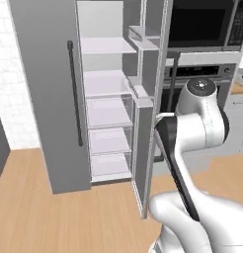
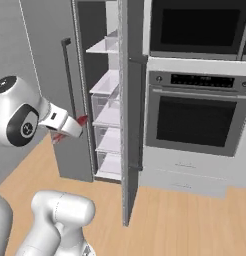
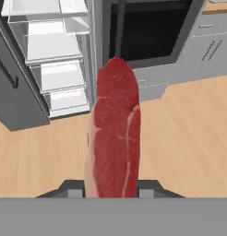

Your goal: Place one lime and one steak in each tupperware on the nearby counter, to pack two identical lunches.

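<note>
Steak [image 3: 114, 133], red and marbled with a pale fat edge, stands on end between the gripper [image 3: 110, 190] fingers, which are drawn in close against its two flat sides; the jaws are narrowed onto the meat and hold it clear of the floor. In the hand view the slab rises straight up from the fingertips, and past it lies the fridge [image 3: 50, 60], up and to the left of the steak.

Taking the fridge as the mark and going left to right: its closed grey door [image 1: 47, 94] with a long dark handle [image 1: 74, 94] is on the left. Next to that the compartment stands open, with white shelves [image 1: 106, 79] and clear drawers [image 1: 109, 111] stacked below them. The opened door [image 1: 145, 123] swings out towards the room on the right of the compartment, its inner bins facing the shelves.

From the right base view, a bit of the steak's red [image 2: 81, 120] pokes out at the end of the white arm [image 2: 25, 117], just left of the fridge's open compartment and in front of the closed door. The arm's bulky joint [image 1: 202, 116] sits right of the open door in the left base view.

Right of the fridge, a dark microwave [image 2: 200, 27] is set above a built-in oven [image 2: 197, 117] with a dark glass front. A strip of counter [image 1: 239, 89] shows at the far right, well apart from the fridge. Light wooden floor [image 2: 195, 220] spreads below the fridge and oven.
</note>
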